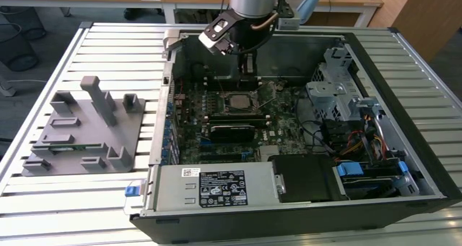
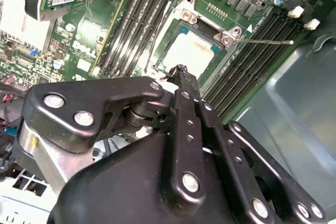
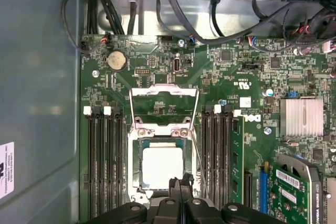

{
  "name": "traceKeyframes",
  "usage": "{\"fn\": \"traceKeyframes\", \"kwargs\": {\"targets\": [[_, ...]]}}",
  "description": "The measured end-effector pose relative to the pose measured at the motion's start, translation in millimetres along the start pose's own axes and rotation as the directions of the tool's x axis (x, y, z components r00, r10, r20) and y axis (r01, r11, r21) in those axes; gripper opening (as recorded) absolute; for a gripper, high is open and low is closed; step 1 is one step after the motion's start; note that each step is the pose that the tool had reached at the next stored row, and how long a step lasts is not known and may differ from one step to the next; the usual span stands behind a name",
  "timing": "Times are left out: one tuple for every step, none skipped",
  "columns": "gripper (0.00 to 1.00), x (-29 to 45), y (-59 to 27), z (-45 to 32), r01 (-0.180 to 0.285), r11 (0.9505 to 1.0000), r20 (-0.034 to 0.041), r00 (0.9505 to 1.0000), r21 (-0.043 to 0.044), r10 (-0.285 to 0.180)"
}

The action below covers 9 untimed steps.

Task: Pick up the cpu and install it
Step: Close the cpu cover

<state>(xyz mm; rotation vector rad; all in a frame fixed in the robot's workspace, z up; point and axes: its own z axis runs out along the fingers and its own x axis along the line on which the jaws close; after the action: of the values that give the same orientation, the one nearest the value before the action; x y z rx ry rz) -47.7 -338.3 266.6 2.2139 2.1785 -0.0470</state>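
1. In the exterior view the arm reaches down into the open computer case (image 1: 375,67), which lies on a slatted table (image 1: 72,213). The gripper (image 1: 248,77) hangs over the motherboard (image 1: 216,128) at the far edge of the socket (image 1: 238,101).
2. The cpu (image 3: 163,165) lies flat inside the socket, silvery top up. In both wrist views it looks square with the frame, sitting between the two banks of memory slots.
3. The gripper is clenched: its two fingers are pressed together with nothing between them. The tips are a little way above the cpu, and they do not touch it.
4. The load plate (image 3: 164,103) is swung up and open. The thin lever (image 2: 262,41) stands unlatched beside the socket.
5. Judged from this, picking and placing look done. The step in hand is the end of the install, with the chip seated but not yet clamped.
6. Any move from here calls for a straight path with no sideways drag on the chip. It also needs clearance from the lever and from the memory stick (image 3: 237,150) in a slot near the socket.
7. A grey holder (image 1: 86,132) sits on the table at the exterior view's left, well apart from the case.
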Motion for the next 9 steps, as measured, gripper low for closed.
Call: {"fn": "traceKeyframes", "kwargs": {"targets": [[0.11, -0.1, 0.0, -1.2, 0.000, 1.0000, -0.0002, 1.0000, -0.0001, 0.000], [0.11, -0.1, 0.1, -3.1, 0.000, 1.0000, -0.0004, 1.0000, -0.0002, 0.000], [0.11, -0.2, 0.1, -5.3, 0.000, 1.0000, -0.0002, 1.0000, -0.0002, 0.000], [0.11, -0.3, 0.1, -6.5, 0.000, 1.0000, -0.0002, 1.0000, -0.0001, 0.000], [0.11, -0.3, 0.1, -6.7, 0.000, 1.0000, -0.0004, 1.0000, -0.0002, 0.000], [0.11, -0.3, 0.1, -6.7, 0.000, 1.0000, -0.0004, 1.0000, -0.0004, 0.000], [0.11, -0.3, 1.0, -6.7, 0.000, 1.0000, -0.0005, 1.0000, -0.0006, 0.000], [0.11, -0.2, 4.0, -6.7, 0.000, 1.0000, -0.0004, 1.0000, -0.0006, 0.000], [0.11, -0.2, 8.4, -6.7, 0.000, 1.0000, -0.0003, 1.0000, -0.0005, 0.000]]}}
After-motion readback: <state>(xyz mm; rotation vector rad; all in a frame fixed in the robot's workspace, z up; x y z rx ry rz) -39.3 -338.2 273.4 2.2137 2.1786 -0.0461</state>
